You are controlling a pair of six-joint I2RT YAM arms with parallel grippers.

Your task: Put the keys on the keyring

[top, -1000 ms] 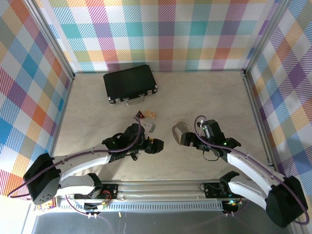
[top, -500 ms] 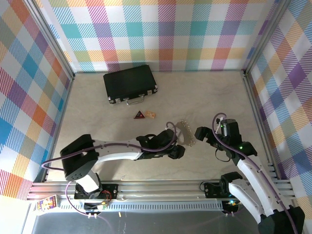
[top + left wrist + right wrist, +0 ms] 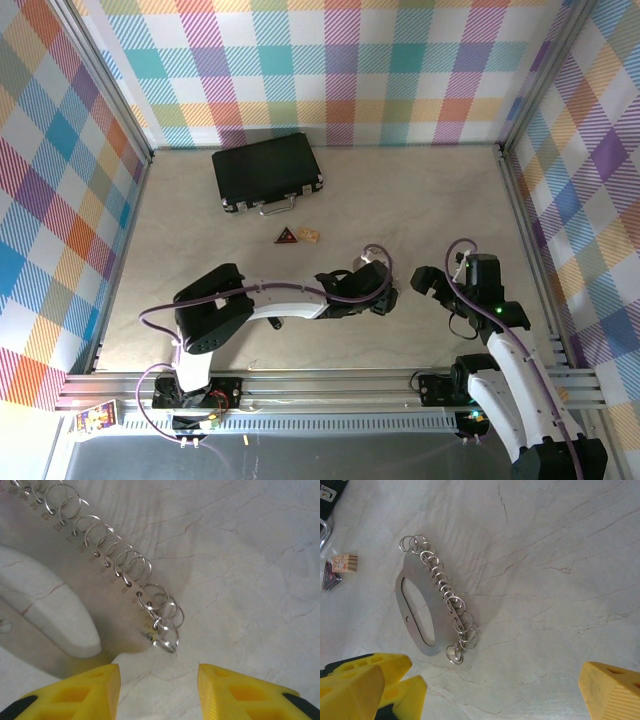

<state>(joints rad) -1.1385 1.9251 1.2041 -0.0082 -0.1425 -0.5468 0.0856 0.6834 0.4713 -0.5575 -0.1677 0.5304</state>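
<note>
Just ahead of the left gripper (image 3: 159, 685), at its 12 o'clock in the left wrist view, lies the near end of the keyring (image 3: 131, 582). It rests flat on the table (image 3: 250, 580). Its row of small split rings runs away toward 10 o'clock, and the last ring sits right before the gap between the yellow fingers.

In the right wrist view the keyring (image 3: 422, 607) is a thin silver plate with an oval slot. Its long axis runs from 11 o'clock down to 5 o'clock, with the rings strung along the edge facing 3 o'clock.

The left gripper's fingers stand partly apart with bare table between them, gripping nothing. The right gripper (image 3: 482, 695) is spread wide and empty, and the keyring lies off at its 10 o'clock, a good way out.

From above, the left gripper (image 3: 385, 298) is plainly the nearer one. The right gripper (image 3: 428, 283) sits at its 3 o'clock. I judge the coming move turns on the left fingers closing in line with that end ring.

Against the second before:
- The left arm has swept from the middle of the table toward 3 o'clock, onto the keyring's spot.
- The right gripper, which hung over the keyring, has backed off toward 3 o'clock.
- The red triangle (image 3: 287, 236), the tan chip (image 3: 310, 235) and the black case (image 3: 266, 172) have not moved.
</note>
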